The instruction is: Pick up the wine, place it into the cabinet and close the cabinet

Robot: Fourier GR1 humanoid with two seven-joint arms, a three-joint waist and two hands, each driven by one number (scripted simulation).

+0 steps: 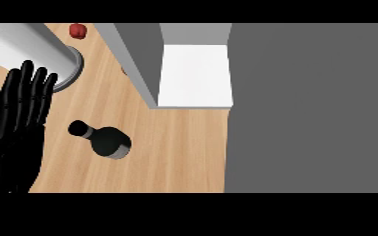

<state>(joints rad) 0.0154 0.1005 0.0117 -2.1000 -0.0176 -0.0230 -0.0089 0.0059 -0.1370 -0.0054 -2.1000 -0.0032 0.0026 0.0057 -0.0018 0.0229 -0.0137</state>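
The wine bottle (pixel 105 139) is dark, with a black cap and a pale base, and stands on the wooden counter (pixel 177 150) seen from above, left of centre. My left hand (pixel 23 110) rests at the left edge with fingers straight and pointing up, apart from the bottle. The cabinet (pixel 194 75) shows a white inner shelf at upper centre, with its grey door (pixel 136 62) swung open on the right side. My right hand is nowhere in the head view.
A grey cylinder on a round base (pixel 44 55) stands at the upper left behind my left hand. A small red object (pixel 77 30) lies near the top edge. A large grey surface (pixel 303 110) fills the right side.
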